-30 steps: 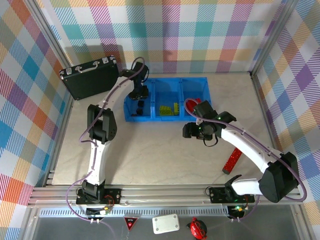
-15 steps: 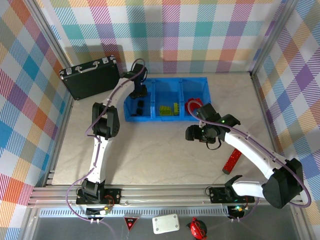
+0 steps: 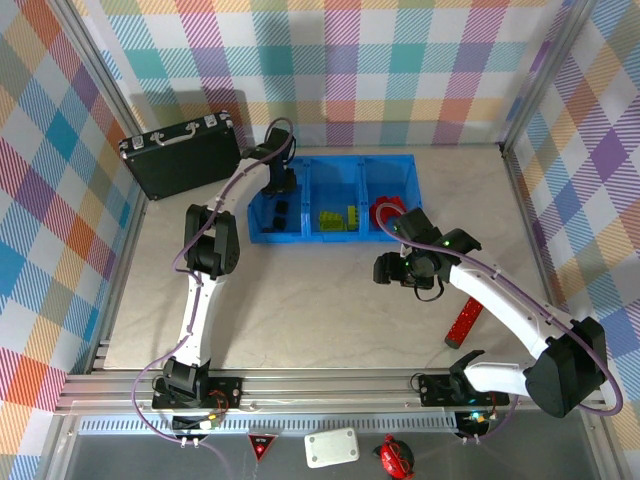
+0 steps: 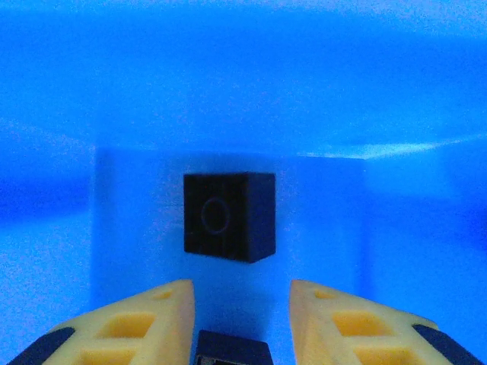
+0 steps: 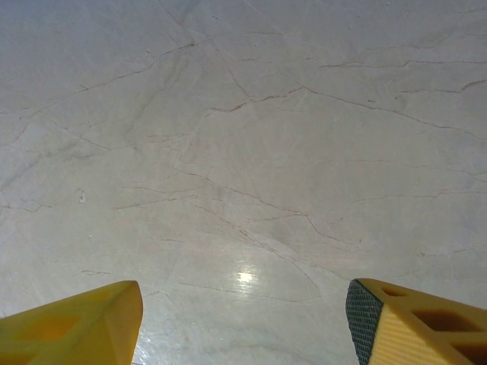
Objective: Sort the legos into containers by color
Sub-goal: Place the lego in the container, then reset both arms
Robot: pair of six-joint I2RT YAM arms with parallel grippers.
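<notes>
- Plaid walls (image 3: 400,60) in pastel checks close off a pale, veined stone table (image 3: 300,310).
- Left arm (image 3: 200,290) reaches from the near edge up to the blue bin's left end. Right arm (image 3: 500,295) bends across the table in front of the bin's right end.
- Black briefcase (image 3: 180,160) with metal edging stands tilted just left of the bin, and it is shut.
- Blue bin (image 3: 330,237) lies along the far side of the table, divided into three square compartments.
- Long red bar (image 3: 466,325) lies on the table well in front of the bin and to its right, beside the right arm.
- Left gripper (image 3: 280,185) hangs inside the bin's left compartment. Seen from its wrist, the left gripper (image 4: 242,293) has its yellow fingers (image 4: 160,315) narrowly parted.
- Right gripper (image 3: 385,268) hovers over bare table in front of the bin. In its wrist view (image 5: 243,296) the fingers stand wide apart with nothing between them.
- Lime-green plates (image 3: 337,218) lie in the bin's middle compartment.
- Red bricks (image 3: 385,210) sit in the right compartment, partly hidden by the arm's cable.
- Black cubes (image 3: 280,210) rest in the left compartment.
- One black cube (image 4: 228,217) lies on the blue floor ahead of the fingertips, its round stud facing the camera.
- Second cube (image 4: 232,350) sits low between the fingers, blue showing at its right side.
- Small white plate (image 3: 332,448) lies on the grey ledge nearest the camera. Any lettering on it is too small to read.
</notes>
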